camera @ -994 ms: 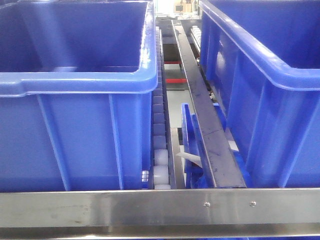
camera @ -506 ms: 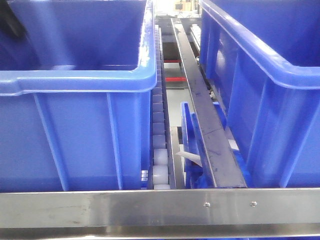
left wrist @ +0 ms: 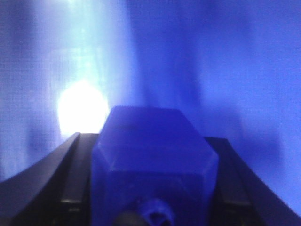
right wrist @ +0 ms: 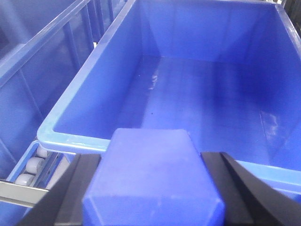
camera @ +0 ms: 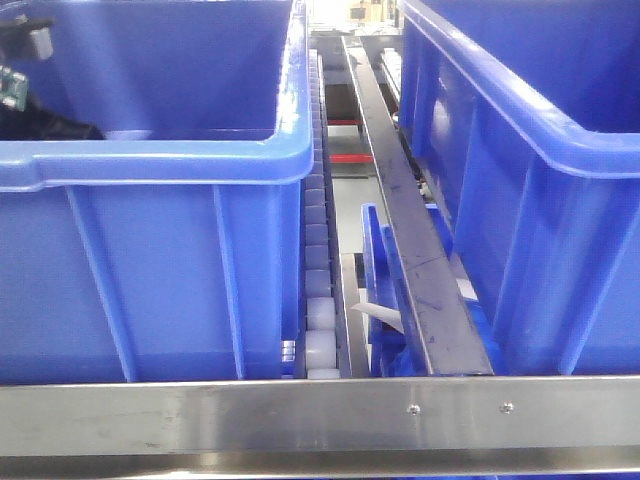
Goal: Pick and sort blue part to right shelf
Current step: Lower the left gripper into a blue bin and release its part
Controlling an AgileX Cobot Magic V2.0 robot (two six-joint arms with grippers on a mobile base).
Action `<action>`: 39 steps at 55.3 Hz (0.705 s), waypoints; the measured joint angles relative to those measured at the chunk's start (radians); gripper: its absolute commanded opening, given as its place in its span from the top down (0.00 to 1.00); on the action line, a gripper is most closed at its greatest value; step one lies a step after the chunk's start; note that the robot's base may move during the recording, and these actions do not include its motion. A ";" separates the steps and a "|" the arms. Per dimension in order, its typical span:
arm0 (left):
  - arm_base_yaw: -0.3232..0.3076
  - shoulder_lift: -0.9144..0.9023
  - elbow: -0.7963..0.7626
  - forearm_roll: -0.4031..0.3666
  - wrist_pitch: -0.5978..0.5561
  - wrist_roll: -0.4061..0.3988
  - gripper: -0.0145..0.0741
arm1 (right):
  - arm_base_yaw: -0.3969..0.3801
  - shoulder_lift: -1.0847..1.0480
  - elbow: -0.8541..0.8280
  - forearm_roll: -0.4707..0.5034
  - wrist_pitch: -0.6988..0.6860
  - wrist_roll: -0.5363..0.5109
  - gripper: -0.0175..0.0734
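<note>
My left gripper (left wrist: 148, 141) is clamped on a blue part (left wrist: 155, 160), held down inside the left bin (camera: 150, 162) so it should drop gently, while my right gripper (right wrist: 151, 157) clasps a second blue part (right wrist: 150, 188) just before the right bin (right wrist: 70, 137), short of its near rim

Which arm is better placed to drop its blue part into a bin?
Left, probably. The left gripper holds a blue part with blue wall all around, and the front view shows it inside the left bin. The right gripper holds another blue part just at a second bin's near rim.

Glossy plastic bins (camera: 180, 270), brushed-steel front rail
</note>
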 measured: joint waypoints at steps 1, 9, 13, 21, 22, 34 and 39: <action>0.000 0.002 0.000 0.000 -0.003 0.000 0.42 | 0.000 0.000 0.000 0.000 0.000 0.000 0.43; 0.000 0.004 -0.002 -0.002 -0.006 0.000 0.25 | 0.000 0.000 0.000 0.000 0.000 0.000 0.43; 0.000 0.011 -0.002 -0.003 0.008 0.000 0.18 | 0.000 0.000 0.000 0.000 0.000 0.000 0.43; 0.000 0.018 -0.002 -0.003 0.024 0.000 0.14 | 0.000 0.000 0.000 0.000 0.000 0.000 0.43; 0.000 0.016 -0.002 -0.003 0.025 0.000 0.14 | 0.000 0.000 0.000 0.000 0.000 0.000 0.43; 0.000 -0.081 -0.002 -0.004 0.086 0.000 0.15 | 0.000 0.000 0.000 0.000 0.000 0.000 0.43; 0.000 -0.157 -0.002 -0.005 0.111 0.000 0.18 | 0.000 0.000 0.000 0.000 0.000 0.000 0.43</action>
